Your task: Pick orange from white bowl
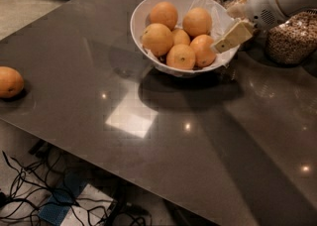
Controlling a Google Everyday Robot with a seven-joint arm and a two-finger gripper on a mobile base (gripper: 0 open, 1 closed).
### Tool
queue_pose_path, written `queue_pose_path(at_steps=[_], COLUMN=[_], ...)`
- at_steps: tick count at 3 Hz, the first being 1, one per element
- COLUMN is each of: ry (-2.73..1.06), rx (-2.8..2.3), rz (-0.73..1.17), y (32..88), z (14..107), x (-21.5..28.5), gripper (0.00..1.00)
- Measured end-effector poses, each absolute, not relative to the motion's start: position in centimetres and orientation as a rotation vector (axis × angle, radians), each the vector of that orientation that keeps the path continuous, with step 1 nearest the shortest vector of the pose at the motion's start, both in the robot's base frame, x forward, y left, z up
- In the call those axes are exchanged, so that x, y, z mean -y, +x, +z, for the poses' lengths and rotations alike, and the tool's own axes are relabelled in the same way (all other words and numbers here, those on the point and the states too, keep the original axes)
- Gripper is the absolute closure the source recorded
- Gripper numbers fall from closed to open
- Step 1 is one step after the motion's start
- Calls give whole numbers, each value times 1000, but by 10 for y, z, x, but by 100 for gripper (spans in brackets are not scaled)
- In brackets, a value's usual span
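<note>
The white bowl (pixel 143 14) with a crinkled liner stands at the back middle of the dark table. It holds several oranges; the nearest to the arm is an orange (pixel 202 49) at the bowl's right side, with another (pixel 197 21) behind it. My gripper (pixel 229 37) reaches in from the upper right. One cream finger (pixel 233 36) hangs over the bowl's right rim, just right of that orange. I see nothing held in the gripper.
A lone orange (pixel 10 82) lies at the table's left edge. A glass jar of grains (pixel 292 39) stands right of the bowl, under the arm. More jars stand behind the bowl. Cables lie on the floor below the table's front edge.
</note>
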State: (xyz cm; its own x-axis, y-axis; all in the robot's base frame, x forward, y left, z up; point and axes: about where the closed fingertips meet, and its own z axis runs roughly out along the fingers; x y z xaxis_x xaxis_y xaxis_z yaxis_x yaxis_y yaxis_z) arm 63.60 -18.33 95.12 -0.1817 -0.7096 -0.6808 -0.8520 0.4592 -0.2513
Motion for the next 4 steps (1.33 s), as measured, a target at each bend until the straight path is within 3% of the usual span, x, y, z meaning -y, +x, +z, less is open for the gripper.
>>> queue_pose_path(at_steps=[4], ry=[-1374], rx=[-1985], rz=[382], y=[666], z=[888], x=[156], gripper=[21])
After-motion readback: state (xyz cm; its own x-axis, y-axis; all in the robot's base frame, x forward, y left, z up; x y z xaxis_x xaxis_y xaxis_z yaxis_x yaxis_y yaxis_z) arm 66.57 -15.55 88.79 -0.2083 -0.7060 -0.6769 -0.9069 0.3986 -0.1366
